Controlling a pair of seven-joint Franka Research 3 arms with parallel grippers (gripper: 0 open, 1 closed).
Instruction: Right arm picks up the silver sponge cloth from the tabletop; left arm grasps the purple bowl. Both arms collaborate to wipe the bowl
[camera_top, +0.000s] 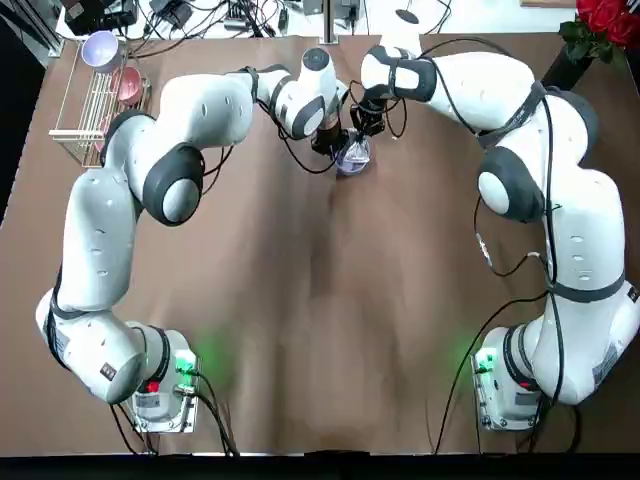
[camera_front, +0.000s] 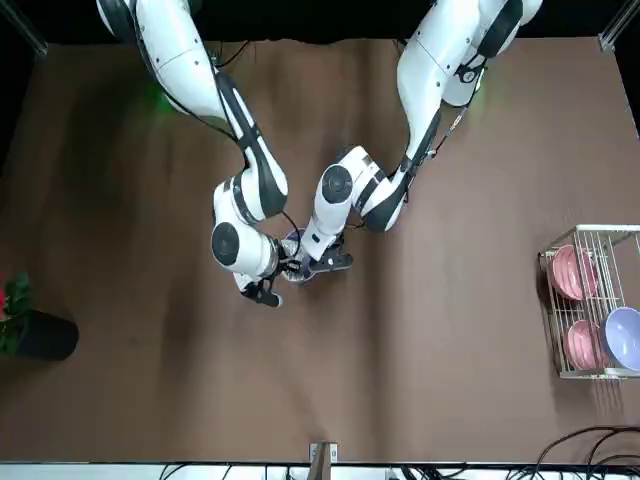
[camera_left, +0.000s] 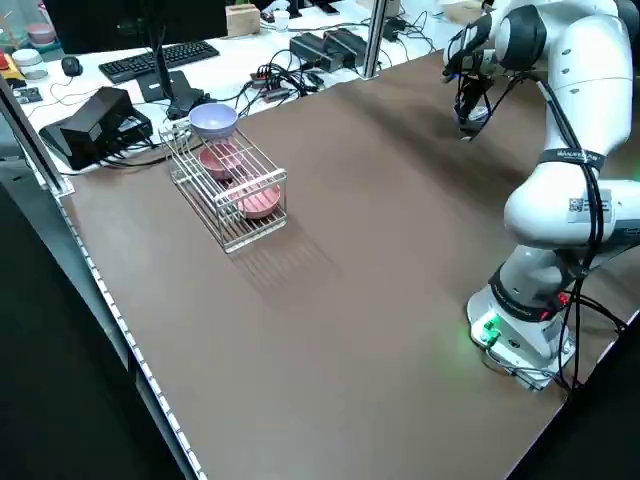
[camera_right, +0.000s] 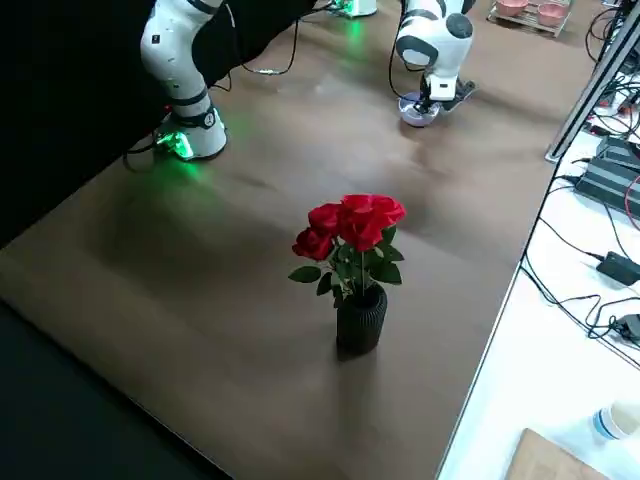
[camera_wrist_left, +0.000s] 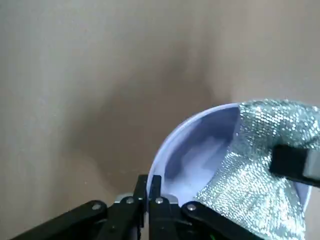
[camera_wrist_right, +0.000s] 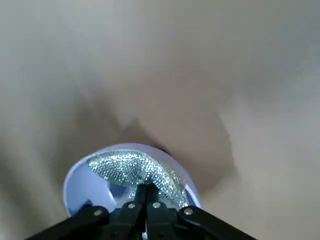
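The left gripper's fingers (camera_wrist_left: 155, 187) clench the purple bowl's rim (camera_wrist_left: 175, 134); the right gripper's (camera_wrist_right: 145, 192) pinch the silver sponge cloth (camera_wrist_right: 131, 167) inside. Wiping seems in hand (gently, please): next, rub around.

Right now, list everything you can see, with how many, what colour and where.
purple bowl: one, pale lavender, between the two pincers
sponge cloth: one, silver, in the purple bowl
dish rack: one, silvery wire, on the table at the robot's far left
pink bowls: two, pink, in the rack
blue-lavender bowl: one, in the rack
roses: red with green leaves, several, in the vase
vase: one, black, on the table at the robot's far right
tabletop: one, brown, under everything listed
cables: many, mostly black, on the white surface beyond the table
left pincer: one, black, shut on the purple bowl's rim
right pincer: one, black, shut on the cloth
arms: two, white and grey, one each side
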